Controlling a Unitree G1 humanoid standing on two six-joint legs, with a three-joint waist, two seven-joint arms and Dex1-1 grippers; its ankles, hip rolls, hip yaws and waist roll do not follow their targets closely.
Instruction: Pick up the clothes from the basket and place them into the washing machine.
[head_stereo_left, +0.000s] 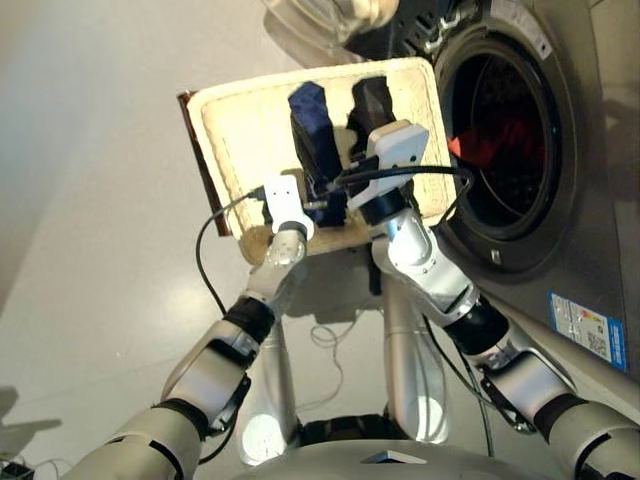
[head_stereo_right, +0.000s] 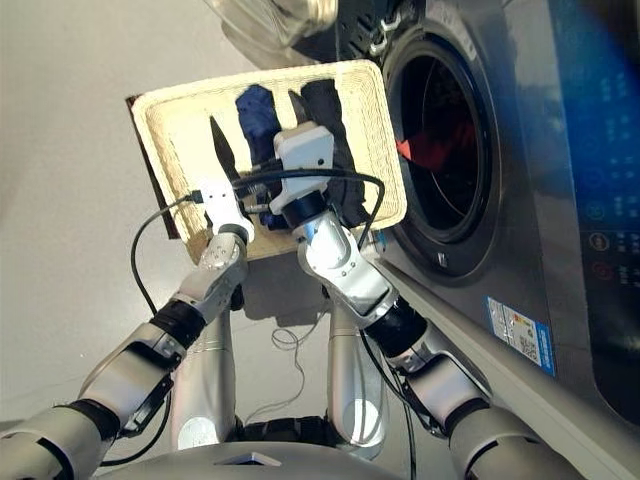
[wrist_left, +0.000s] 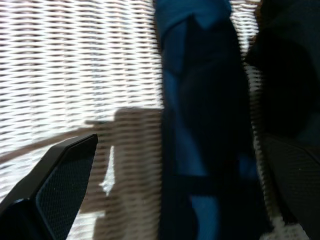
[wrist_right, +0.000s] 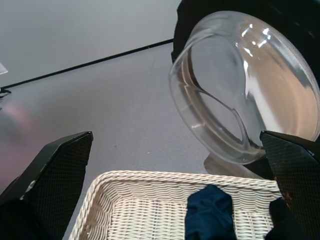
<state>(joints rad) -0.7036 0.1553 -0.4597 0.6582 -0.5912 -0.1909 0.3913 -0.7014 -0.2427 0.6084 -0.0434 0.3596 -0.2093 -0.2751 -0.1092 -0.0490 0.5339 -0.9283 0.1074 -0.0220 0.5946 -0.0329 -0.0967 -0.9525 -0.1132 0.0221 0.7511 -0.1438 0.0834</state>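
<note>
Left wrist view shows the navy garment (wrist_left: 200, 125) lying lengthwise in the basket (head_stereo_left: 240, 130), its long axis pointing toward the far rim of the basket. Left gripper (wrist_left: 175, 190) jaws spread wide, straddling it; right gripper (wrist_right: 175, 190) jaws spread, empty.

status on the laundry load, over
Left gripper open, straddling navy garment in basket. Right gripper open, empty. Black garment still in basket; red one inside drum. Door open, path clear.
</note>
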